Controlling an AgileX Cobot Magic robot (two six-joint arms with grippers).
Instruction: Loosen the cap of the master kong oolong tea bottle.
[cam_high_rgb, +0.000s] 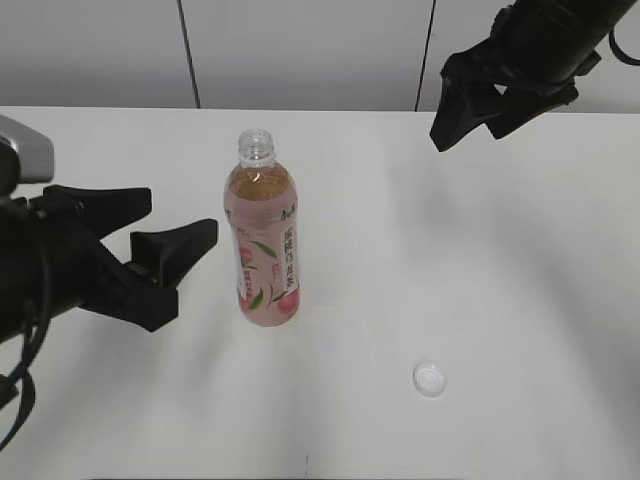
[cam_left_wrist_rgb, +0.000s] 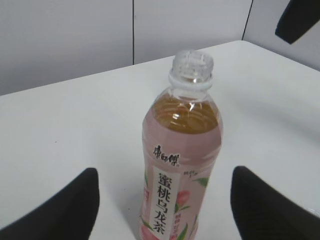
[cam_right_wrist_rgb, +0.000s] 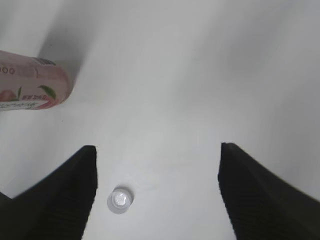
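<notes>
The master kong oolong tea bottle (cam_high_rgb: 265, 235) stands upright on the white table, its neck open with no cap on it; it fills the left wrist view (cam_left_wrist_rgb: 182, 150), and its base shows in the right wrist view (cam_right_wrist_rgb: 32, 87). The white cap (cam_high_rgb: 430, 378) lies on the table at the front right, also in the right wrist view (cam_right_wrist_rgb: 120, 199). My left gripper (cam_high_rgb: 170, 235) is open and empty, just left of the bottle, its fingers either side of it in its wrist view (cam_left_wrist_rgb: 165, 200). My right gripper (cam_high_rgb: 470, 105) is open and empty, raised at the back right (cam_right_wrist_rgb: 156, 165).
The white table (cam_high_rgb: 480, 250) stretches to a pale panelled wall (cam_high_rgb: 300, 50) behind. Nothing else lies on it.
</notes>
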